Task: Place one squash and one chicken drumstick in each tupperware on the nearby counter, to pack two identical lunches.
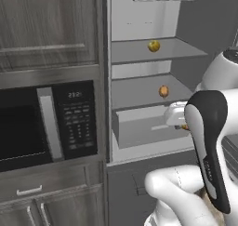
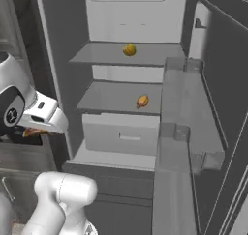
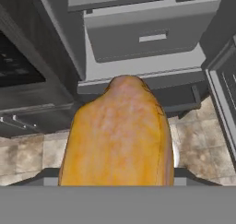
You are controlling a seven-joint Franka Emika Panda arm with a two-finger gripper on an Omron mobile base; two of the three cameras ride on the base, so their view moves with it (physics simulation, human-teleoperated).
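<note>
The gripper (image 3: 117, 184) holds a chicken drumstick (image 3: 119, 135), which rises large in the hand view with its tapered end pointing toward 12 o'clock; the fingers show on either side of the meat at the bottom of the view, and the closure is judged from the piece sitting fixed in front of the camera. A sliver of the same orange-brown piece shows at the hand in the right base view, at about 9 o'clock.

The step in hand looks like carrying this drumstick out of the open fridge (image 2: 58, 60) toward a tupperware; the meat is glossy and tapers, so it may slide if the hand swings fast; the grip should be kept firm and the carry level, and the fridge door (image 2: 184, 147), which stands open at 3 o'clock of the right base view, should be cleared before turning.

Left inside: 1 yellow squash (image 1: 154, 45) on the upper shelf (image 1: 139, 53), and 1 more orange-brown piece (image 1: 163, 90), likely the second drumstick, on the shelf below, at 12 o'clock of the drawer (image 3: 147, 32).

Pose: the arm rises at 5 o'clock of the left base view, the forearm upright, the wrist bent so the hand sits low before the drawer; the hand view looks down along the fridge's base to the tiled floor (image 3: 203, 144); a microwave (image 1: 42, 122) sits at 9 o'clock.
</note>
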